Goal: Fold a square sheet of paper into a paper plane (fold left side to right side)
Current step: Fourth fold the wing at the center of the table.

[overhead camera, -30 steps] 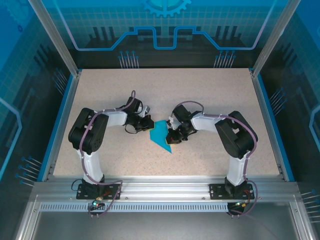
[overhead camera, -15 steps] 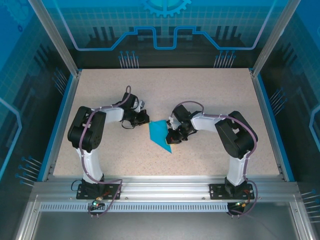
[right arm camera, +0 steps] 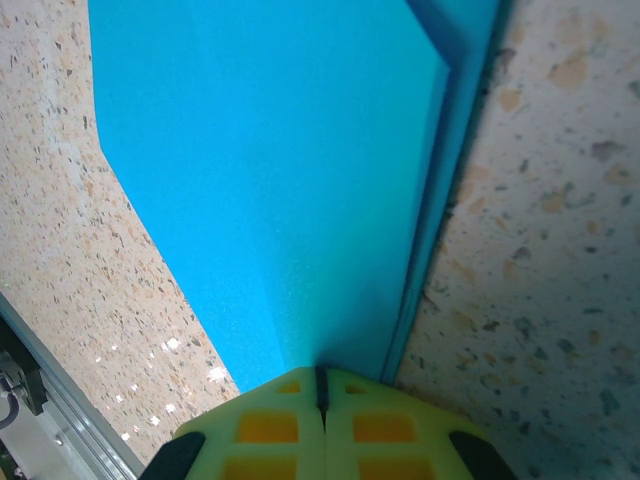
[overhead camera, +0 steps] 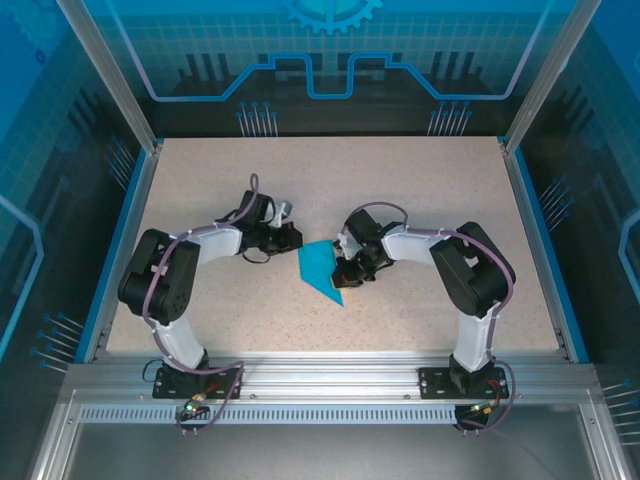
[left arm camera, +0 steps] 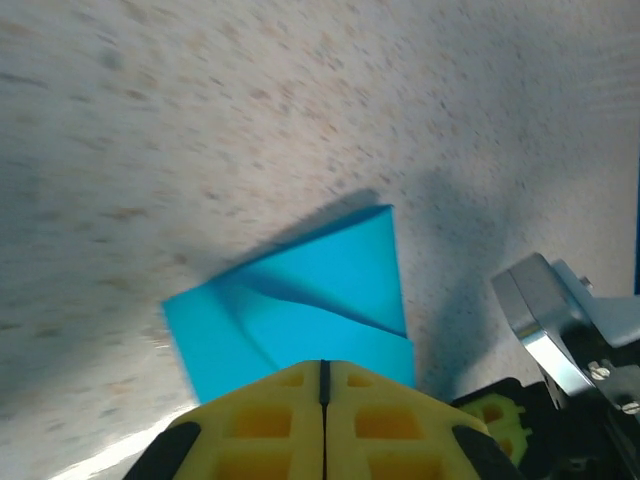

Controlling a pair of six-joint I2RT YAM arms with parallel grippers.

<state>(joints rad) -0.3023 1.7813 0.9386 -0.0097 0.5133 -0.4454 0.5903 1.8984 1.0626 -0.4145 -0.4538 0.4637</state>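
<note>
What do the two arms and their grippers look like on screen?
They match. The left arm and right arm have white link shells and bulky black joint housings, with a thin purplish cable looped along each. The left gripper and right gripper have yellow fingers with square recessed pockets and black trim at the sides.

Right tool (right arm camera: 322, 374), closed, touches the layered teal paper plane (right arm camera: 270, 180) on a speckled table (right arm camera: 560, 250).

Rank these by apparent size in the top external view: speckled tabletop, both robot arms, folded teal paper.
1. Speckled beige tabletop.
2. Black-and-white left arm and right arm: alike, no ranking.
3. Folded teal-blue paper sheet, smallest.
</note>
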